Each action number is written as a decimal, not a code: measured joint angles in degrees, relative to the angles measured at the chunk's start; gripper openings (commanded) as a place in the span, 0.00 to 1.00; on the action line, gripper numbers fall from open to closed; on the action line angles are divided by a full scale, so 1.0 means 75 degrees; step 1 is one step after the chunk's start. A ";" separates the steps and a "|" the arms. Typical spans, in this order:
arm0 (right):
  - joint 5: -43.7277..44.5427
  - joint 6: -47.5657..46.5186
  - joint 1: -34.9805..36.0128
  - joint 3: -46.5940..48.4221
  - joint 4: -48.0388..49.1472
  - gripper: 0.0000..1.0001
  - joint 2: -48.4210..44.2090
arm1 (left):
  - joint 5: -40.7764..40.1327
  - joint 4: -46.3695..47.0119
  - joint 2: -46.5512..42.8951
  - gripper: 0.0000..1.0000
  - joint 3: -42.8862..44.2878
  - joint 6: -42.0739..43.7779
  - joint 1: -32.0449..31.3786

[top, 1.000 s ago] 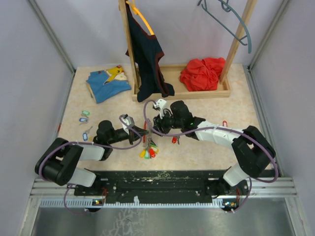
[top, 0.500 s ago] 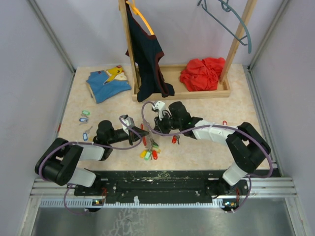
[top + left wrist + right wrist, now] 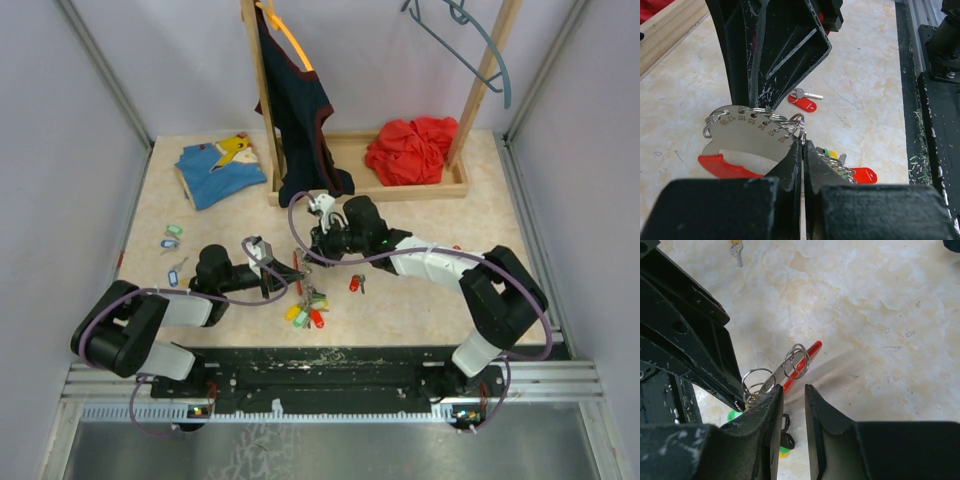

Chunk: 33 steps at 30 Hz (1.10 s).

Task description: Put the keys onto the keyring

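The work surface is a beige marbled tabletop (image 3: 430,310) enclosed by pale lilac walls, with a wooden clothes rack (image 3: 400,190) at the far side.

**Grippers.** The left gripper (image 3: 802,145) is clamped fully closed on the edge of the keyring (image 3: 747,137), a flat numbered metal plate with a red rim, and holds it tilted above the table. The right gripper (image 3: 794,390) sits just beyond it. Its jaws stand narrowly apart, with nothing visible between them.

**Task items.**
- Two split rings (image 3: 796,361) project from the plate directly ahead of the right fingertips.
- A bunch of keys (image 3: 308,312) with red, yellow and green tags hangs below the plate.
- One loose key (image 3: 355,284) with a red tag lies flat on the table, near the right gripper.
- Further tagged keys (image 3: 172,240) lie well apart at the left edge.

**Handling assessment.**
- The keys are judged light, rigid and smooth, so a grip on bare metal is likely to slip.
- The plastic tag offers the broader, less slippery face and is the preferred hold, leaving the key's hole free.
- The split rings are judged springy and stiff. The coil must be spread while the plate is held steady.
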 measured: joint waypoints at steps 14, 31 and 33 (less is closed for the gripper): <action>-0.0198 0.0501 -0.0227 -0.0953 0.0635 0.46 -0.1055 | -0.0131 -0.0003 0.0000 0.00 0.0000 0.0003 0.0000; -0.0318 0.0793 -0.0090 -0.0953 0.0828 0.35 -0.0146 | -0.0079 0.0082 0.0000 0.00 -0.0003 -0.0073 0.0035; -0.0256 0.0854 -0.0117 -0.0950 0.0796 0.32 0.0026 | 0.0006 0.0300 0.0000 0.00 -0.0003 -0.0125 0.0035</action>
